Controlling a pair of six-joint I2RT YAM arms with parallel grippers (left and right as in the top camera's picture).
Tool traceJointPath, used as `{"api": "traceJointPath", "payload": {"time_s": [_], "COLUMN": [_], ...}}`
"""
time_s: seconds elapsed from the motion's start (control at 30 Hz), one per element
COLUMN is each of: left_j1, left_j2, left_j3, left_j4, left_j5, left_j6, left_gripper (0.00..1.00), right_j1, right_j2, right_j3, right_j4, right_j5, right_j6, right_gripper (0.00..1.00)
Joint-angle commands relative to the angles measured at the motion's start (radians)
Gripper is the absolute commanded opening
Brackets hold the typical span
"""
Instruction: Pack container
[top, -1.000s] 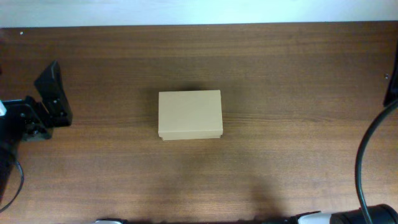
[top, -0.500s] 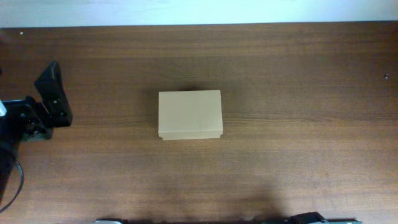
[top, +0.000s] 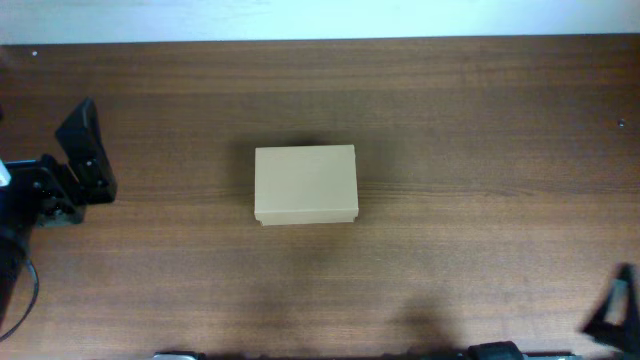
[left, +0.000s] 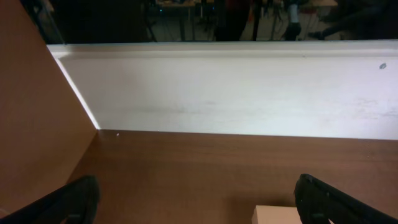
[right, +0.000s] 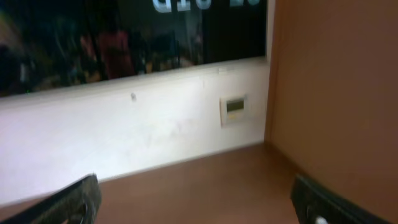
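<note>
The container (top: 305, 185) is a plain tan cardboard box with its lid down, at the middle of the brown wooden table. Its corner also shows at the bottom edge of the left wrist view (left: 274, 215). My left gripper (top: 88, 152) is open and empty at the table's left side, well apart from the box; its fingers show spread wide in the left wrist view (left: 199, 202). My right gripper (top: 612, 305) is a blurred dark shape at the bottom right corner, far from the box. In the right wrist view (right: 196, 199) its fingers are wide apart and empty.
A white wall or ledge (top: 320, 18) runs along the table's far edge. A brown side panel (left: 37, 124) stands at the left and another (right: 336, 93) at the right. No other objects lie on the table.
The right arm and its cable left the right edge, went out of view, and now show blurred at the bottom right corner. The left arm and box have not moved.
</note>
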Motion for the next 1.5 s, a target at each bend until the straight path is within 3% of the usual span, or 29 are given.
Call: {"api": "traceJointPath", "payload": {"time_s": [0.0,0.27,0.67,1.17,1.47], "left_j1": [0.004,0.004,0.004,0.004,0.004], "left_j2": [-0.002,-0.002,-0.002,-0.002,-0.002], "left_j3": [0.000,0.000,0.000,0.000,0.000], "left_j4": [0.000,0.000,0.000,0.000,0.000], "left_j5": [-0.011,-0.011,-0.011,-0.011,-0.011], "left_j6": [0.005,0.005,0.005,0.005,0.005], "left_gripper": [1.00,1.00,1.00,1.00,1.00], "right_j1": [-0.013,-0.123,-0.143,-0.181,-0.180], "right_j2": [-0.119,-0.170,-0.185,-0.331,-0.333], "right_j3": [-0.243,-0.671,-1.055,-1.194,-1.215], "right_j4": [0.072,0.264,0.479,0.526,0.537], "right_j5": [-0.007,-0.184,-0.201,-0.171,-0.171], "right_j6": [-0.003,-0.003,-0.004,-0.004,-0.004], "right_gripper": [0.99,0.99,0.99,0.99,0.99]}}
